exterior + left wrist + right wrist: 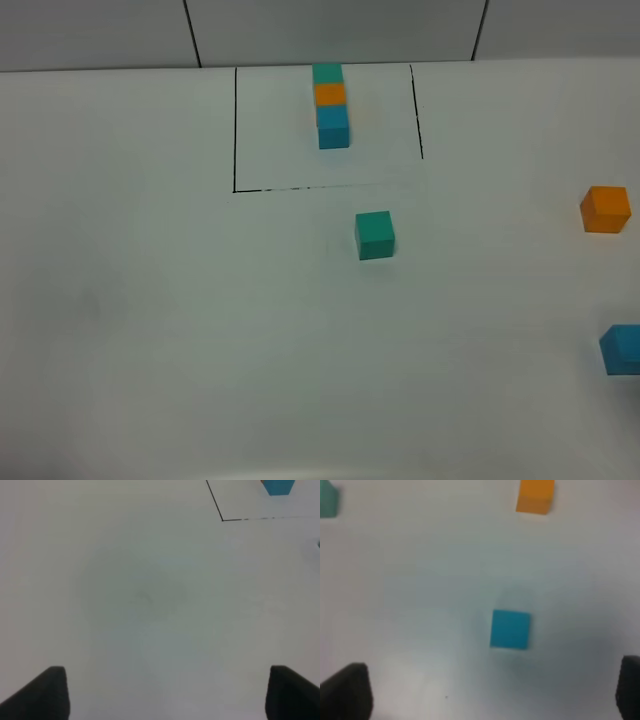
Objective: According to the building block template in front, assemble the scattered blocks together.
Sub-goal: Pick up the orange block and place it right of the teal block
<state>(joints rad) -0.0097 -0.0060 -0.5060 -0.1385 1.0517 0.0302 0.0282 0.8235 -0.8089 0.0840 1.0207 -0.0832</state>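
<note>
The building block template (331, 103) is a teal, orange and blue column inside a black-line rectangle at the far middle of the table. A loose teal-green cube (374, 234) sits just in front of the outline. A loose orange cube (605, 209) lies at the right edge, and a loose blue cube (621, 349) is cut off by the right border. Neither gripper shows in the high view. My right gripper (492, 690) hangs open above the blue cube (510, 629), with the orange cube (535, 496) beyond. My left gripper (165, 692) is open over bare table.
The white table (150, 320) spreads wide on the left and front. A corner of the black outline (222, 519) and the template's blue end (278, 487) show in the left wrist view. A tiled wall (330, 30) backs the table.
</note>
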